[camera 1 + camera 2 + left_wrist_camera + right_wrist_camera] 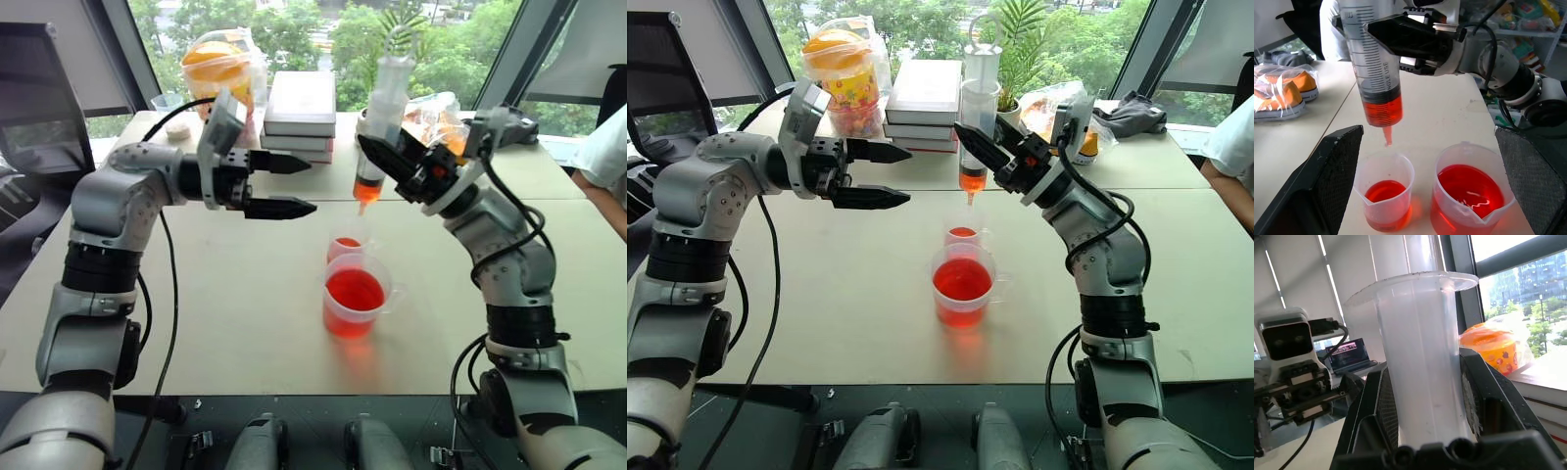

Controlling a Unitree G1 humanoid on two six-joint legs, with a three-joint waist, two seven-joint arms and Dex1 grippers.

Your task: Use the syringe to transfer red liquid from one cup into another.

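My right gripper (376, 157) is shut on the syringe (389, 93) and holds it upright, tip down. Its barrel (1376, 73) has some red liquid (1382, 110) at the bottom. The orange tip hangs just above the smaller, narrower cup (1385, 196), which holds a little red liquid. Close to it on the near side stands the wider cup (355, 294) with a pour lip, about half full of red liquid. My left gripper (311, 186) is open and level to the left of the syringe, pointing at it with nothing between its fingers (1327, 186).
At the back of the table (245, 323) are a stack of books (302, 116), a jar of orange snacks (220, 69), a small clear cup (168, 103) and a bag of orange shoes (436, 117). A person's sleeve (607, 147) shows at the right edge.
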